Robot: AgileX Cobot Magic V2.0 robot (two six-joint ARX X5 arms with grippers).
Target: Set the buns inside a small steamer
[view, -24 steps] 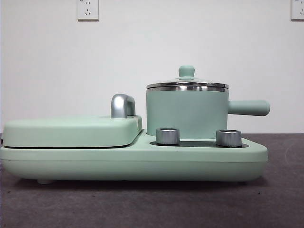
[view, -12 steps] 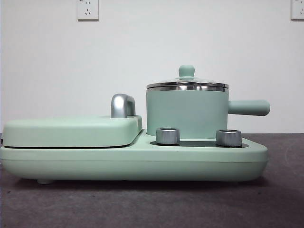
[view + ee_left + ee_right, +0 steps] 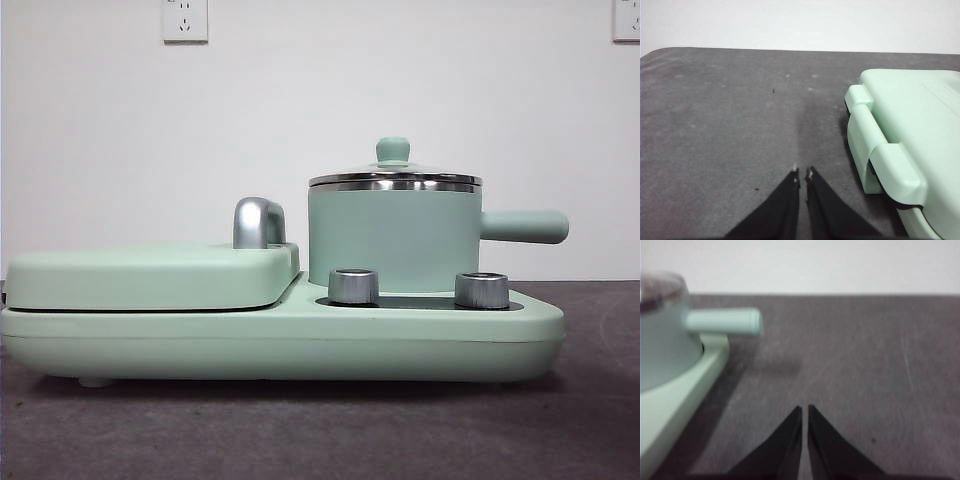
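Note:
The small steamer [image 3: 392, 237] is a mint green pot with a steel rim, a straight side handle [image 3: 523, 227] and a glass lid with a green knob [image 3: 392, 150]. It stands closed on the right half of a mint green cooker base [image 3: 280, 340]. It also shows in the right wrist view [image 3: 662, 335], blurred. The buns are out of view in every frame. My left gripper [image 3: 803, 172] is shut and empty over the grey table, beside the cooker's left end. My right gripper [image 3: 805, 409] is shut and empty over the table, to the right of the steamer's handle [image 3: 725, 321].
A flat mint green griddle lid [image 3: 150, 275] with a chrome handle [image 3: 258, 222] covers the cooker's left half; its hinged end shows in the left wrist view [image 3: 900, 145]. Two steel knobs [image 3: 353, 286] [image 3: 481, 290] stand in front of the steamer. The grey table [image 3: 320, 430] reaches a white wall.

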